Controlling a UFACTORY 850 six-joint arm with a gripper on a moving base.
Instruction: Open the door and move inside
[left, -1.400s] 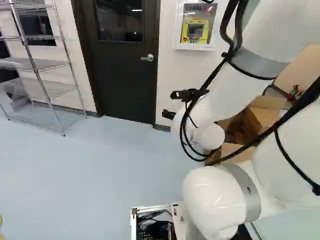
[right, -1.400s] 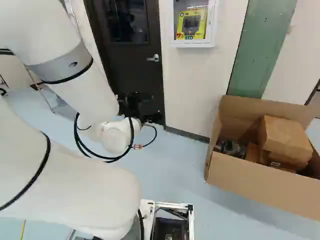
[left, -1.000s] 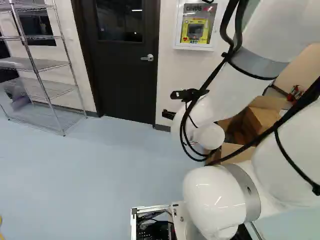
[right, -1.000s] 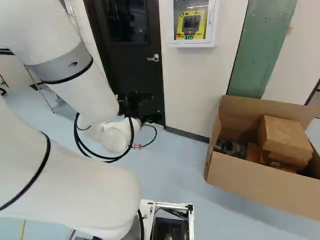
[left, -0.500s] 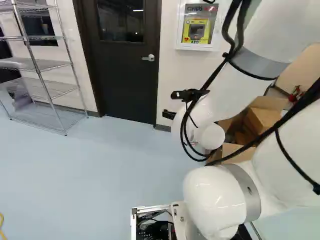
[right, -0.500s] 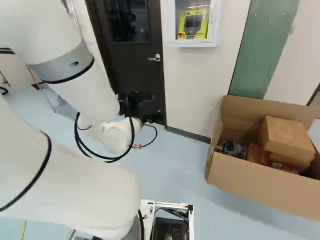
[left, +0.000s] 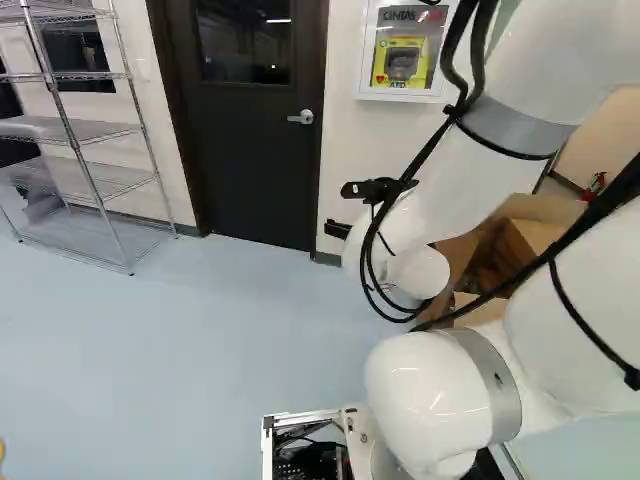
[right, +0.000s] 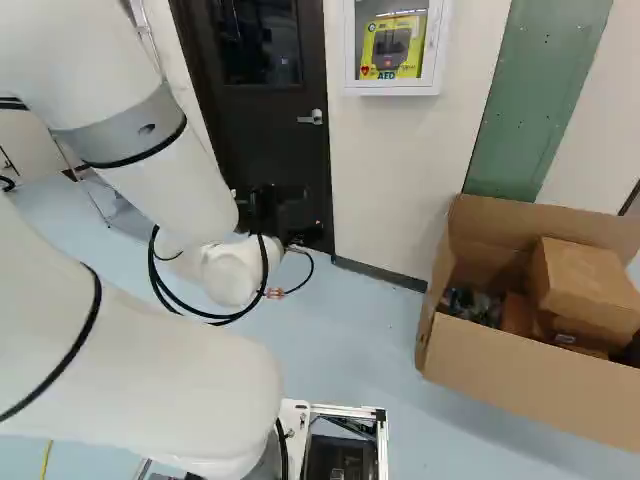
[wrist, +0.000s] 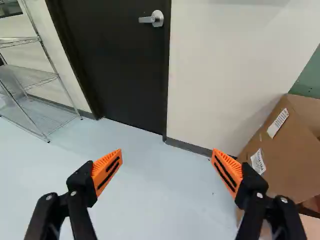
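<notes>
Door handle (wrist: 158, 18): approx. 12 o'clock, well ahead of us.
Door (wrist: 120, 65): shut.
Gripper (wrist: 167, 151): jaws wide, nothing held.
Base (left: 300, 417): has moved, scene slid slightly toward 3 o'clock; arm (left: 460, 190) pose same. We're prob. mid-approach, handle next.
Cardboard box (wrist: 280, 155): approx. 2 o'clock; we'd watch clearance.
</notes>
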